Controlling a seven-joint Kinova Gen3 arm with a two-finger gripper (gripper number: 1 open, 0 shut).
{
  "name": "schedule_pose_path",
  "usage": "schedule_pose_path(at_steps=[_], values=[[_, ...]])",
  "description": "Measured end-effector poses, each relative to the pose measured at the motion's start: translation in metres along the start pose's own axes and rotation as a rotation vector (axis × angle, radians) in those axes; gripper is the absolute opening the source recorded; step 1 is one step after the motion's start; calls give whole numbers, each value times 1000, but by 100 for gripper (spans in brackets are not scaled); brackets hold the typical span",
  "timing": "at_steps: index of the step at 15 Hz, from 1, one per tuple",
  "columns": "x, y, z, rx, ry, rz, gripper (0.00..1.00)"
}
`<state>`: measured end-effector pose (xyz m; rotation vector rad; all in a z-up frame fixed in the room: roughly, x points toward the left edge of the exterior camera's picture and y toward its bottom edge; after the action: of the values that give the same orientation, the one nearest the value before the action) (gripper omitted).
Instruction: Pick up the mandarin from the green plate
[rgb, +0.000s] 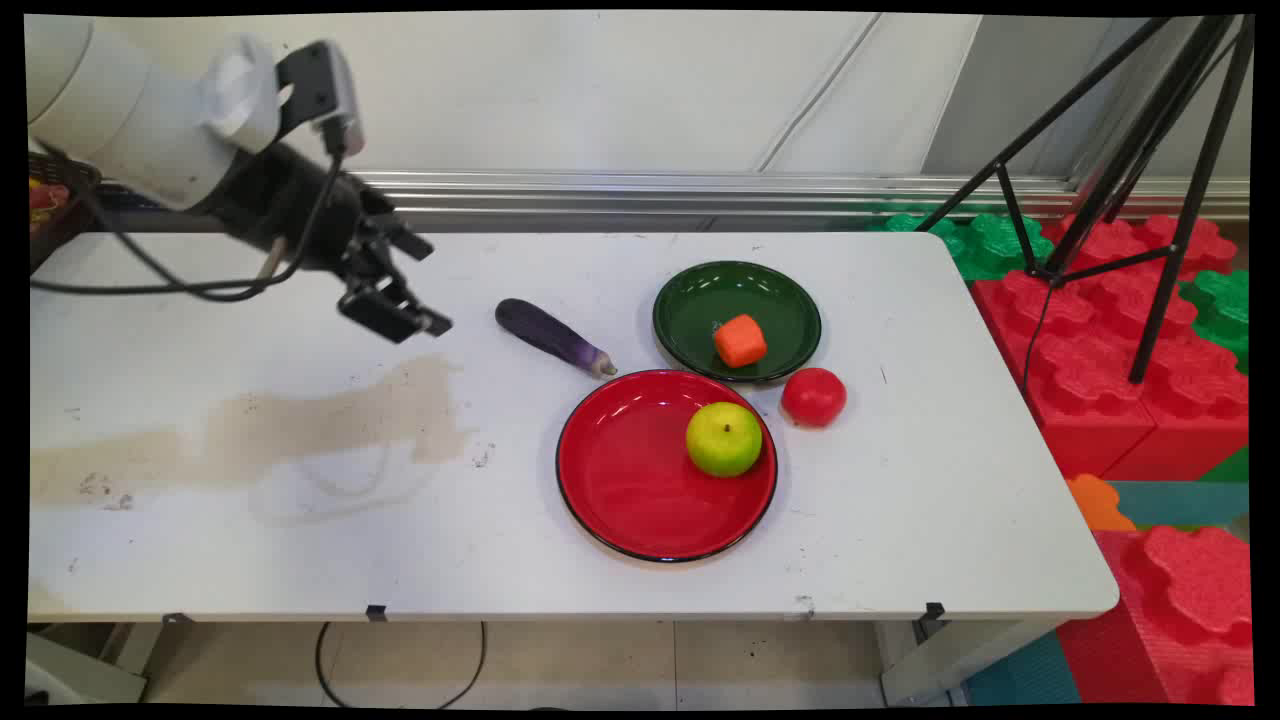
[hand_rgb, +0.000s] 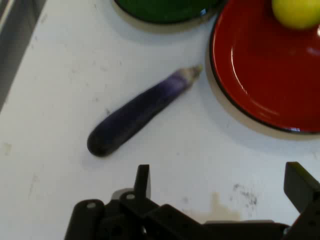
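Your hand view cuts off the green plate and the green apple at the top edge, and the red plate at the right. Your gripper hovers above the white table with its fingers spread wide, holding and touching nothing. The purple eggplant lies just ahead of it, stem end near the red plate's rim. Farther beyond the gripper sit an orange block in the green plate and a red tomato on the table.
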<state>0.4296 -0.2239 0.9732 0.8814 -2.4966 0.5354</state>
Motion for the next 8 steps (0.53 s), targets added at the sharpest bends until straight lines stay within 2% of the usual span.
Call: schedule_pose_path(at_steps=[2,5,8], values=[[14,0,2,8,5,3,100],[49,4,10,24,12,11,100],[86,11,27,37,-5,22,100]])
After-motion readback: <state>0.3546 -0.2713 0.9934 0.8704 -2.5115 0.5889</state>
